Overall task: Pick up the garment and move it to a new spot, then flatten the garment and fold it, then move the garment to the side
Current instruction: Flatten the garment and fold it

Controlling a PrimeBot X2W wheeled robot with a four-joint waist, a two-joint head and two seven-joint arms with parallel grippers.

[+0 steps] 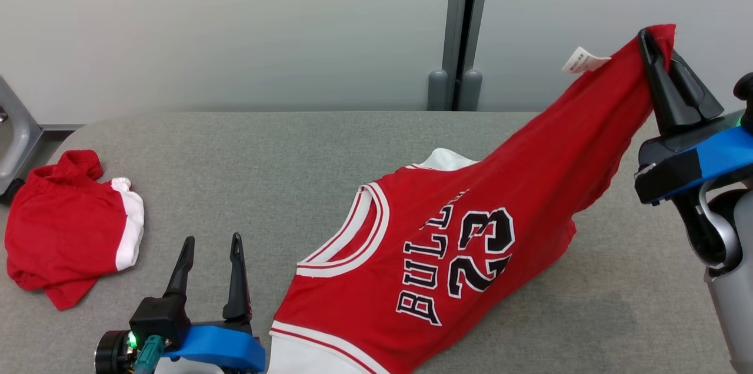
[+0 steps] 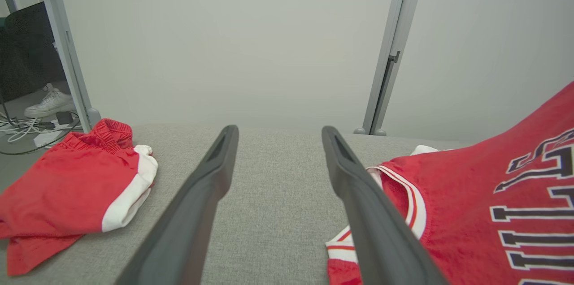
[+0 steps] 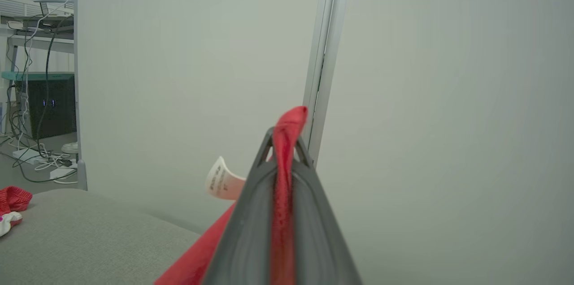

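Two red garments show in the head view. The jersey (image 1: 459, 256), red with white trim and the number 23, lies mostly on the grey surface (image 1: 265, 156), right of centre. Its far corner is drawn up off the surface toward the upper right. The right hand (image 1: 657, 44) is clamped tight on that raised corner, with cloth showing past the fingertips. A white label (image 1: 584, 60) sticks out of the fabric just left of the grasp. The left hand (image 1: 213, 239) sits at the lower left, fingers parted and holding nothing, just beside the jersey's shoulder edge but not touching it. The shorts (image 1: 65, 227), red with a white band, lie bunched at the surface's left end, well apart from the jersey.

Left wrist view: both fingers stand wide apart with bare surface between them. The jersey's neckline trim lies just beside the right-hand finger; whether they touch cannot be told. The shorts lie to the left. Beyond the surface's edge, a white shoe (image 2: 49, 102) and cables (image 2: 22, 128) are on the floor.

Right wrist view: the fingers are pressed together on a strip of red fabric, which runs up between them and out past the tips. The label hangs to the left of them.
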